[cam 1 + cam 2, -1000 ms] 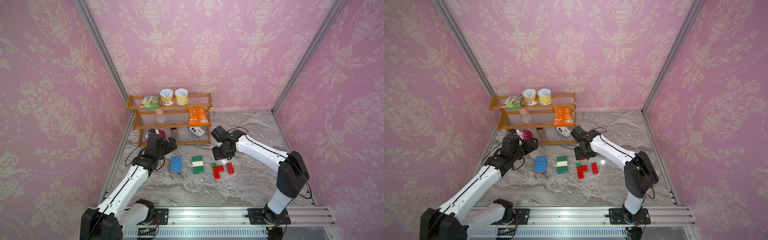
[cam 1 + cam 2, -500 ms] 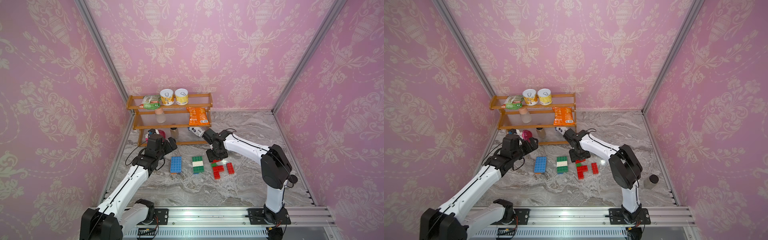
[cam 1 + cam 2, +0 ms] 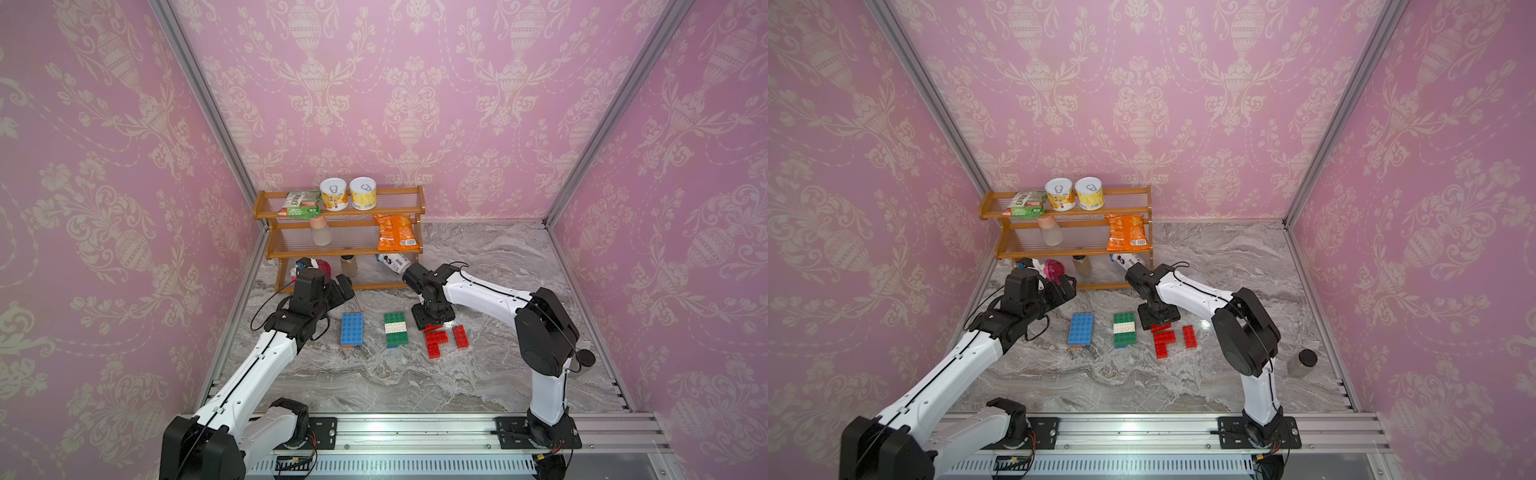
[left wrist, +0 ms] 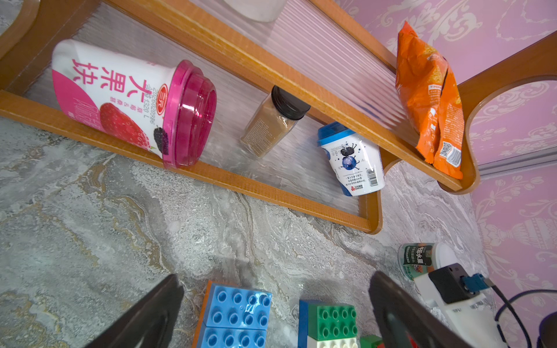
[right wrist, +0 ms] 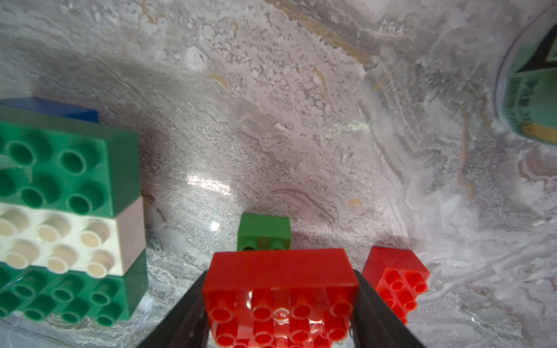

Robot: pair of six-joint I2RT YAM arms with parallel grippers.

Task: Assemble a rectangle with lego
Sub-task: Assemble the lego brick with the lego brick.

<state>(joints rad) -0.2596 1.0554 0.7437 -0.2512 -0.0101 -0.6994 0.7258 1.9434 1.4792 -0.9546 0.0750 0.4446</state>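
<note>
My right gripper (image 5: 280,301) is shut on a red brick (image 5: 280,289), its fingers pressing the two short ends. In both top views this gripper (image 3: 432,318) hangs low over the far end of a red L-shaped cluster (image 3: 435,343). A single red brick (image 3: 460,336) lies just to the right of the cluster. A small green brick (image 5: 264,230) sits beyond the held brick. A green-white-green block (image 3: 395,329) and a blue block (image 3: 351,329) lie further left. My left gripper (image 3: 340,286) is open and empty, behind the blue block (image 4: 235,316).
A wooden shelf (image 3: 345,245) with cans, snack bags, cups and a spice jar stands at the back left. A dark-capped jar (image 3: 1302,362) stands by the right arm's elbow. A green-labelled can (image 4: 422,259) lies on the table behind the right arm.
The right arm's elbow has swung in to the left, and its gripper has come down closer to the red bricks. The left arm has not moved.
</note>
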